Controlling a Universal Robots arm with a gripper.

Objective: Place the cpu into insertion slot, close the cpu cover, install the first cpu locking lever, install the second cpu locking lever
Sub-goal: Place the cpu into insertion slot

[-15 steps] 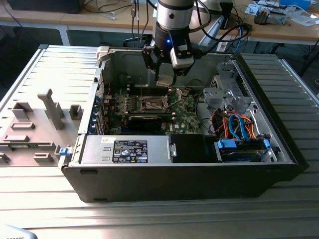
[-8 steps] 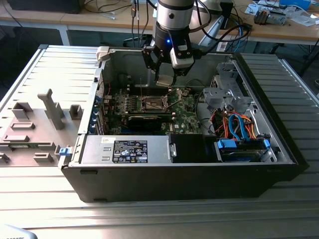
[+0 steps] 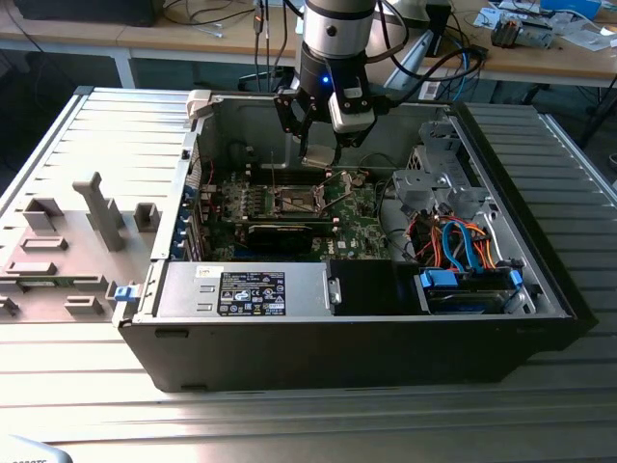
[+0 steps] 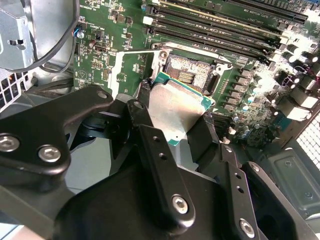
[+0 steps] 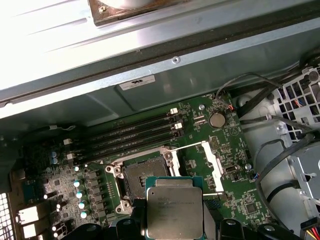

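My gripper (image 3: pixel 318 147) hangs inside the open computer case, shut on the cpu (image 4: pixel 177 107), a flat square chip with a pale silver top. Its black fingers (image 4: pixel 145 107) clamp the chip by two opposite edges. The chip hovers tilted, a little above and beside the insertion slot (image 4: pixel 189 75), a dark square socket on the green motherboard. In the first wrist view the cpu (image 5: pixel 174 207) sits just off one corner of the insertion slot (image 5: pixel 142 175). The cpu cover (image 5: pixel 214 167), a thin silvery frame, stands swung open at the socket's side.
Long black memory slots (image 5: pixel 135 132) run beside the socket. A metal drive cage (image 3: pixel 429 183) and orange and blue cables (image 3: pixel 458 241) fill the case on the exterior view's right. A power supply (image 3: pixel 251 289) lies at the front. Grey fixtures (image 3: pixel 96 212) stand outside on the exterior view's left.
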